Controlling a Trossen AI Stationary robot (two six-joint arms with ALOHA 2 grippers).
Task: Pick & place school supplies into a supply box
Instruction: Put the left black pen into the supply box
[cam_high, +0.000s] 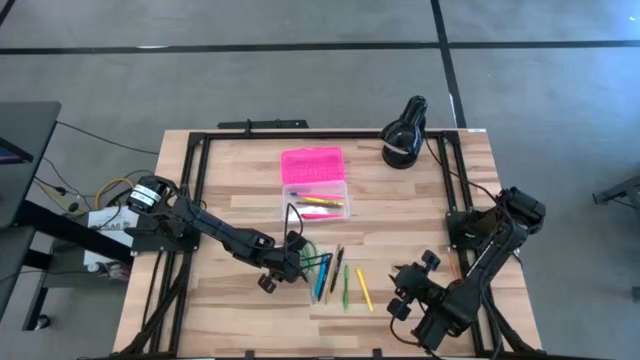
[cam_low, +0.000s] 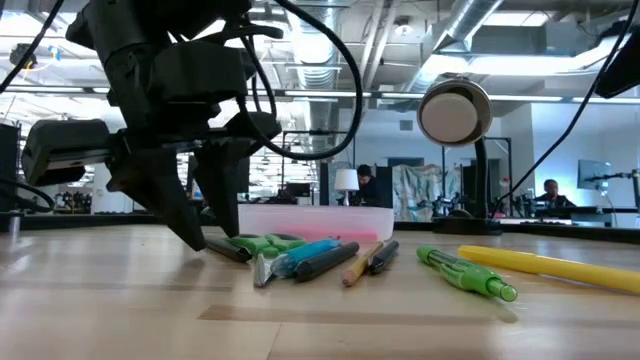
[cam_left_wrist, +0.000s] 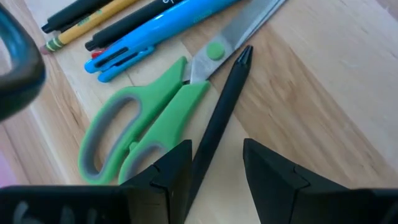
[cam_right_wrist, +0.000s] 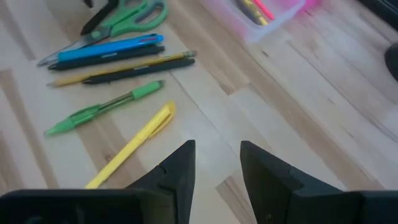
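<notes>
Our left hand (cam_left_wrist: 214, 165) straddles a black pen (cam_left_wrist: 221, 118) beside the scissors (cam_left_wrist: 146, 118), fingers spread; our right hand (cam_right_wrist: 214, 165) hovers spread.

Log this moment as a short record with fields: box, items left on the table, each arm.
box: pink-lidded box open, a few pens inside
loose items: scissors, black pen, blue pen, green pen, yellow pen
left gripper: low at the table, jaws astride the black pen beside the scissors
right gripper: jaws open, above bare table, holding nothing
</notes>
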